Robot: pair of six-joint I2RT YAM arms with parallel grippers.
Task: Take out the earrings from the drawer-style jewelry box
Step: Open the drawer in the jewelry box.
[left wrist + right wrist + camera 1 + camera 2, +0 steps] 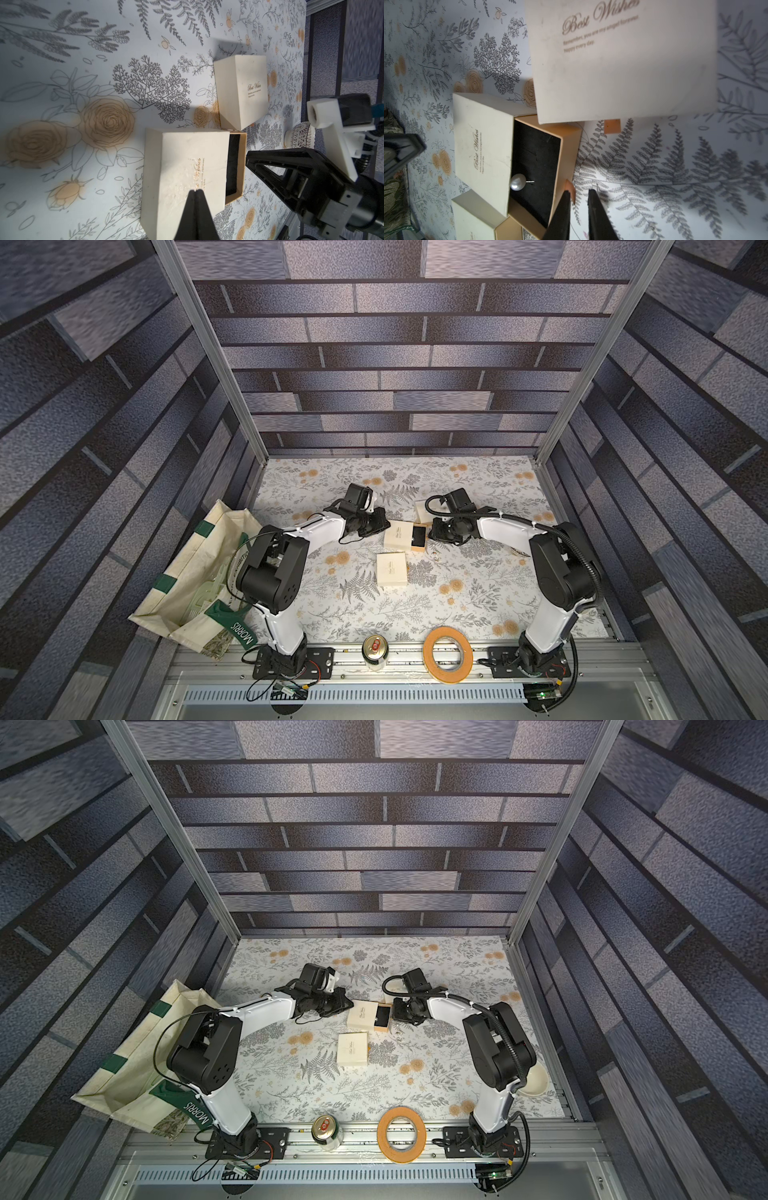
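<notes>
Fig.: my L gripper (pixel 196 192) clenched shut, empty, tips over jewelry box (pixel 182 166) sleeve. R gripper (pixel 578 192) slightly parted, nothing between jaws, just beside drawer (pixel 568 145) tab. I see pearl earring (pixel 518 182) inside half-open drawer, on black lining.

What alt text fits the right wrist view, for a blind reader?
A pearl earring lies in the black-lined open drawer of a cream jewelry box; the right gripper, jaws slightly apart, is beside the drawer's tab.
</notes>
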